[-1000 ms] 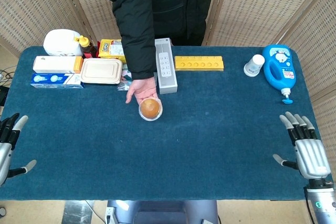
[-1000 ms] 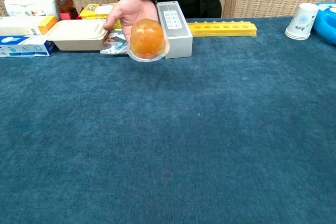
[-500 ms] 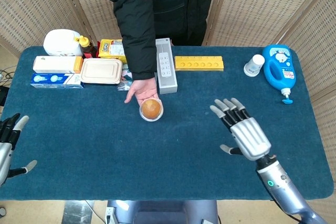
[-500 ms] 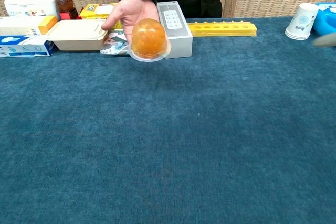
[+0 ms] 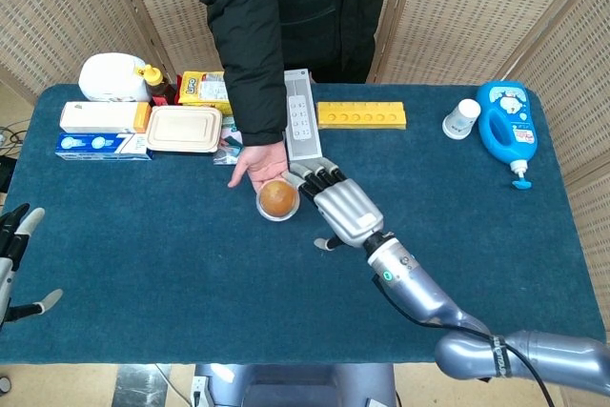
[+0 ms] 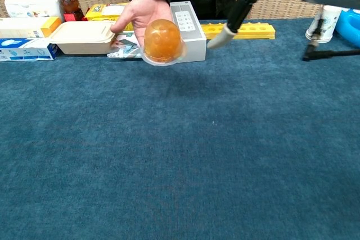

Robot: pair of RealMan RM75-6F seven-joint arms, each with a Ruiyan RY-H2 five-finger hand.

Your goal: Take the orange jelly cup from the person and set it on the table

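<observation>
The orange jelly cup (image 5: pixel 277 199) (image 6: pixel 162 41) rests in the person's upturned palm (image 5: pixel 255 163) above the blue table (image 5: pixel 172 254), left of centre. My right hand (image 5: pixel 335 207) hovers just right of the cup with its fingers spread and nothing in them; in the chest view its thumb, fingertips and wrist show at the top. My left hand (image 5: pixel 13 259) sits at the table's left edge, fingers apart and empty.
Along the far edge stand a grey remote box (image 5: pixel 299 129), a yellow holed block (image 5: pixel 361 114), a beige lunch box (image 5: pixel 183 129), packets, a honey bottle (image 5: pixel 152 81), a paper cup (image 5: pixel 462 118) and a blue detergent bottle (image 5: pixel 508 127).
My right arm has swept from the table's right edge leftward across it, up to the cup. The person's hand and the cup barely moved. The left hand stayed put.
</observation>
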